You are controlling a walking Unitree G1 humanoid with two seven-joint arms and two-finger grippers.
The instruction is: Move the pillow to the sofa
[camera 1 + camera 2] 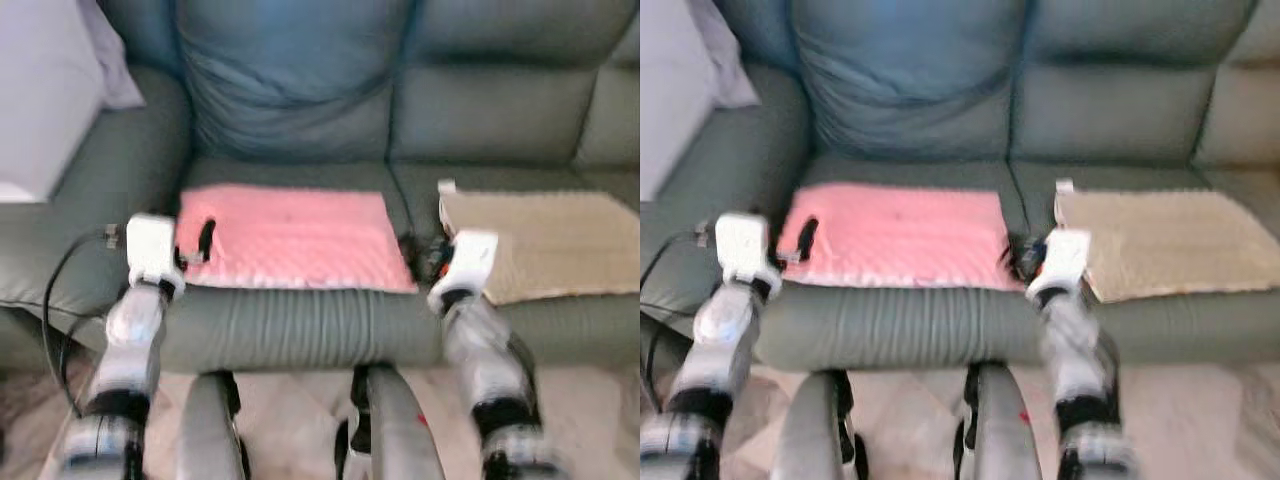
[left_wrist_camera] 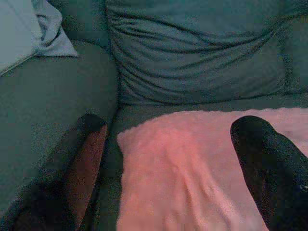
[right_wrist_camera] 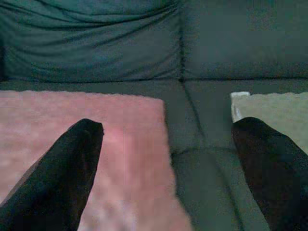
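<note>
Grey-green leather sofa takes up most of what the head camera sees, its seat cushions running across the middle and its puffy back cushions rising behind. On the robot's left, a pale lilac cushion leans on the sofa's armrest. Below the seat edge lies a light, mottled floor.

Flat on the left seat cushion lies the pink pillow, thin and quilted-looking, its front edge along the front lip of the seat. Beside it, on the next seat cushion to the right, lies a beige mat of similar shape (the two are apart, with the seam between the cushions separating them).

Both silver arms reach forward to the seat's front edge. The left end effector is at the pillow's left front corner; its fingers are spread wide, one over the pink fabric and one over the sofa leather just beside the pillow. The right end effector is at the pillow's right front corner, fingers likewise spread wide, one above the pink fabric and the other toward the beige mat, gripping nothing.
</note>
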